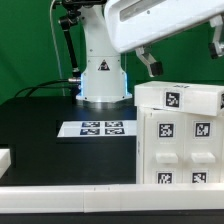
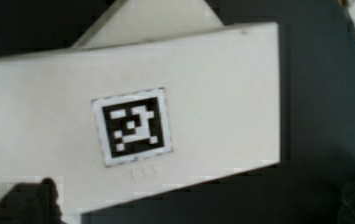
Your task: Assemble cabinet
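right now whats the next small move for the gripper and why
Probably lower straight down a little: the gripper hangs above the cabinet, apart from its top slab, which fills the wrist view. The jaws are open.

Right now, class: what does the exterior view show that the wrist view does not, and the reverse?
Only the exterior view shows the arm's base, the marker board on the black table, and the cabinet's front with several tags. Only the wrist view shows one tag close up, with a dark finger at the picture's edge. Both show the white cabinet.
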